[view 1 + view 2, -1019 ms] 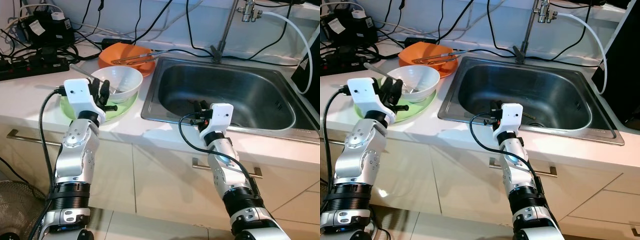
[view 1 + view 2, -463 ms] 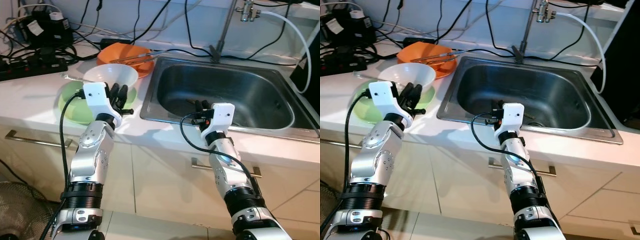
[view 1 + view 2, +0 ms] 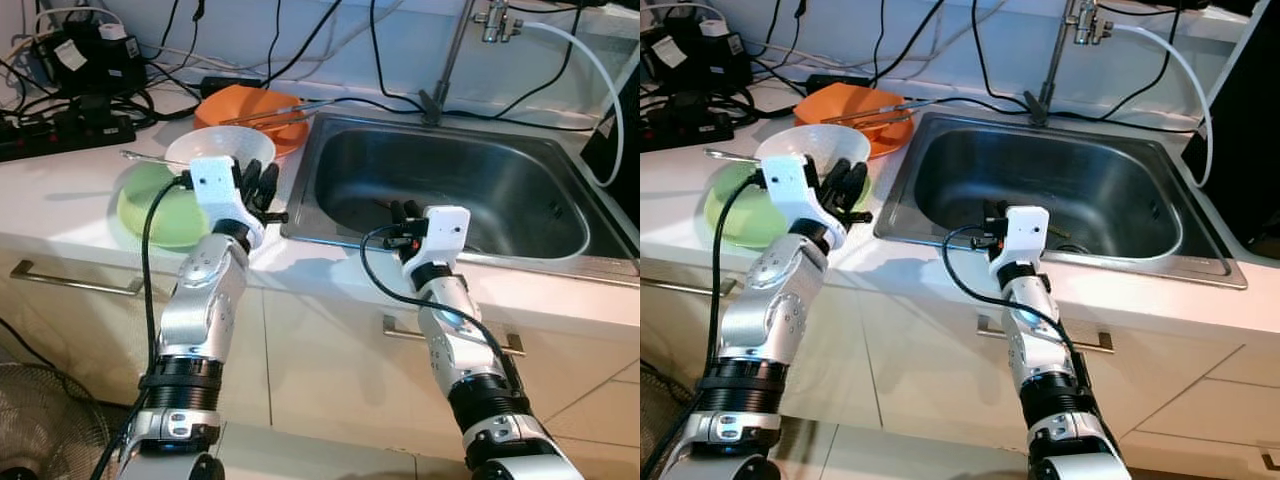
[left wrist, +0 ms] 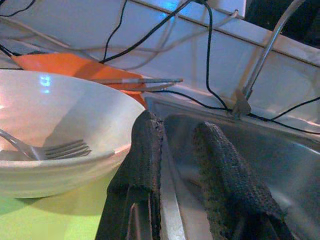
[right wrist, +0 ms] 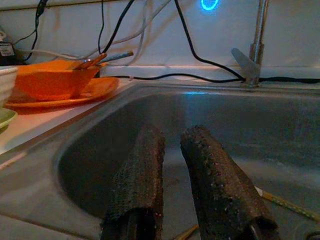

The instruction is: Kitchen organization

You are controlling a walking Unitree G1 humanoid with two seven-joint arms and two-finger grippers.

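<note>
while your left gripper [image 3: 262, 186] hovers beside the white bowl [image 3: 222, 152], note that its two fingers stand a little apart with nothing between them; the wrist view shows one finger just off the bowl's outer wall, not touching as far as you can tell. the bowl sits on the green plate [image 3: 150, 208] on the desk [image 3: 60, 190], just left of the sink [image 3: 455, 190], with a fork [image 4: 47, 146] lying inside it, handle sticking out over the left rim.

treat the bowl as stiff, glossy and breakable: probably ceramic or hard plastic, and likely slick under the rough finger pads. take it at the rim, one finger inside and one outside the wall, on the side nearest the sink where you are already lined up. keep it level, because the loose fork will likely slide or rattle out if you tip it. the plate beneath looks shallow and may drag along if the bowl sticks to it.

your right gripper [image 3: 992, 214] rests over the sink's near edge, fingers slightly parted and empty, pointing into the basin. an orange bowl [image 3: 255, 110] with utensils laid across it sits behind.
</note>
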